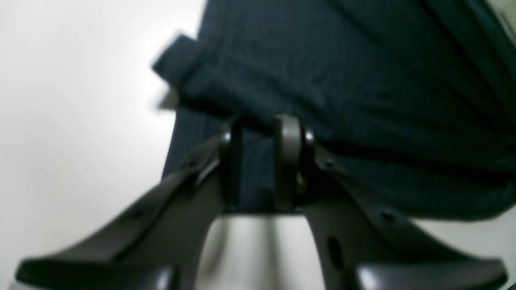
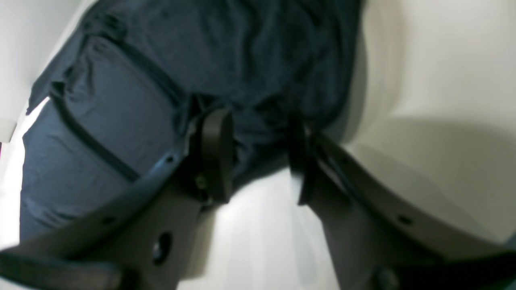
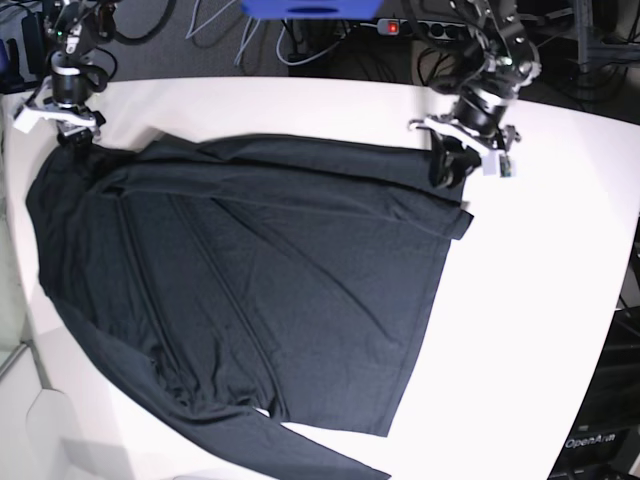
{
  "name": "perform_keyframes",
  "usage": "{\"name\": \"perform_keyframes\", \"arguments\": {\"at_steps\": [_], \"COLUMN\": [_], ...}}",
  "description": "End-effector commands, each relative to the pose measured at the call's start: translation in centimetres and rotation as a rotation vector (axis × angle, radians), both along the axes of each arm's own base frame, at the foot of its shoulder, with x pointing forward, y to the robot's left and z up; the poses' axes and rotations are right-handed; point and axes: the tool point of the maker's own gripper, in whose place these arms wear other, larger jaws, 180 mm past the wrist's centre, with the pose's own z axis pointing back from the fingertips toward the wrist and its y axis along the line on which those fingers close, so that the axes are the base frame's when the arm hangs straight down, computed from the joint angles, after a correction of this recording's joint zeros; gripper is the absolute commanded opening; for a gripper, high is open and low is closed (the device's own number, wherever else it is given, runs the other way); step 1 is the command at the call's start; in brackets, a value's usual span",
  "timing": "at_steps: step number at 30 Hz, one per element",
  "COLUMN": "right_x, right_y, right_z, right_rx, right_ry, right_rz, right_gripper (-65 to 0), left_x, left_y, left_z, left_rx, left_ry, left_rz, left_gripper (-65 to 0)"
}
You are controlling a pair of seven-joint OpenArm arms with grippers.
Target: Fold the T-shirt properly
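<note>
Black, thin fabric covered most of the white table: the T-shirt lay spread nearly flat, long creases running through its body. Nearest the base camera, a narrow piece of it trailed toward the table's front edge, and rumpled folds bunched along the side under the right arm.

Farther back, the upper hem ran between the two arms. At the corner on the base view's right, the left gripper hovered with its fingers partly open above the shirt's edge, no cloth pinched between them; a small flap of fabric jutted out just beside that corner. At the opposite far corner, the right gripper stood with its fingers apart, the shirt's edge and bare table showing in the gap; nothing was clamped there.

Beyond the table's far edge lay a tangle of cables on a dark floor.
</note>
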Motion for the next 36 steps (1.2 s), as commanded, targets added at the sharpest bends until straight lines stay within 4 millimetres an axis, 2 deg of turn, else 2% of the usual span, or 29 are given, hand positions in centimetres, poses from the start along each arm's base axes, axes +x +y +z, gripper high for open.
{"name": "perform_keyframes", "arguments": {"at_steps": [1, 5, 14, 21, 26, 31, 36], "right_x": [-0.1, -0.6, -0.8, -1.0, -1.0, -1.0, -1.0], "right_y": [-0.7, -0.5, -0.6, -0.5, -0.5, -0.5, -0.6], "right_z": [0.8, 0.4, 0.3, -0.1, -0.2, -0.2, -0.1], "right_rx": [-0.025, -0.017, -0.015, -0.008, -0.007, -0.007, -0.008], "right_ry": [-0.027, -0.013, -0.009, 0.000, 0.001, 0.001, 0.000], "right_rz": [-0.012, -0.010, -0.014, -0.018, -0.018, -0.018, -0.019], "right_gripper": [-41.0, -41.0, -41.0, -41.0, -41.0, -41.0, -41.0], "left_x": [0.4, -1.4, -2.8, -4.6, -4.1, -3.7, -3.6], "left_y": [0.4, 0.6, 0.6, 0.4, 2.5, 4.2, 4.1], "left_z": [1.6, 1.8, 0.8, -1.8, -1.7, -2.4, -3.1], "left_rx": [0.003, 0.020, 0.017, -0.057, -0.201, -0.215, -0.237], "left_ry": [-0.057, -0.040, 0.000, 0.141, 0.169, 0.203, 0.217], "left_rz": [0.009, 0.008, 0.010, 0.017, 0.113, 0.163, 0.171], "left_gripper": [-50.8, -50.8, -50.8, -50.8, -50.8, -50.8, -50.8]}}
